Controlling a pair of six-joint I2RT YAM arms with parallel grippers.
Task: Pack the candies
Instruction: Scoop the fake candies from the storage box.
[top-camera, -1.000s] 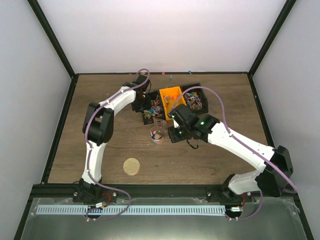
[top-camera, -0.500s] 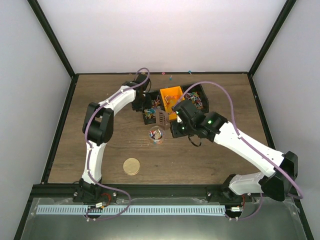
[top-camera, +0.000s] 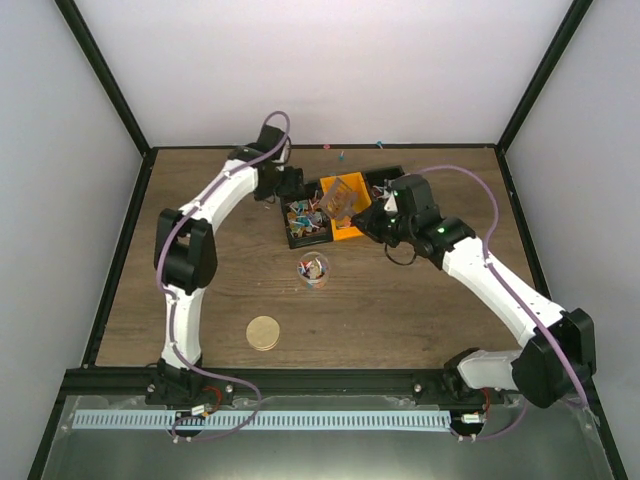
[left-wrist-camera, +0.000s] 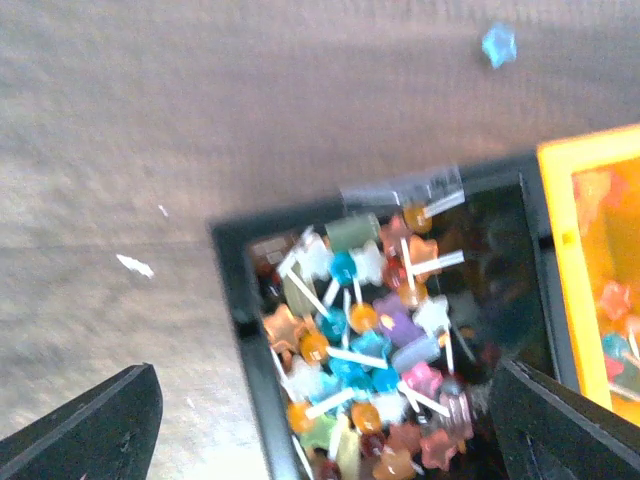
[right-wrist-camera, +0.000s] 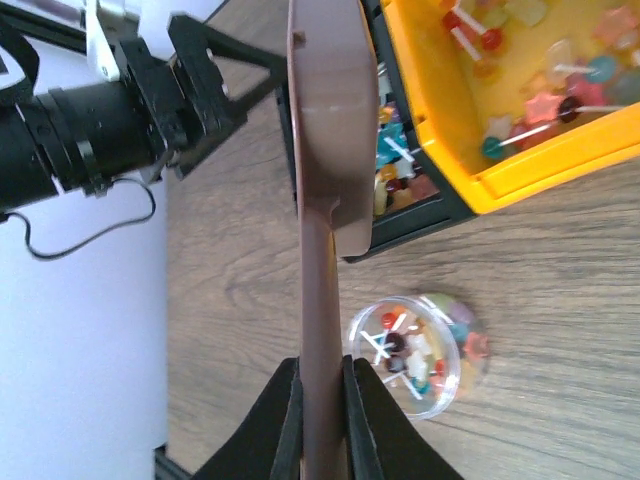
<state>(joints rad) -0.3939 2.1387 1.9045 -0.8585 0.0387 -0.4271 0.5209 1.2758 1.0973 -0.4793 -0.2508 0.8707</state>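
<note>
Candies, small star and ball sweets on white sticks, fill a black bin. More candies lie in the orange bin and in a clear round jar. My left gripper hangs open over the black bin's back-left corner, with nothing between its fingers. In the top view the left gripper is at the bin's back-left corner. My right gripper is shut on the handle of a brown scoop. The scoop is over the orange bin, and the jar is in front of the bins.
A second black bin sits behind the right wrist. A round tan lid lies on the table toward the front. A few stray sweets lie near the back edge, one blue just beyond the bin.
My left gripper has opened and drawn back from inside the black bin toward its back-left. The right arm has swung the scoop from beside the jar up over the orange bin.
</note>
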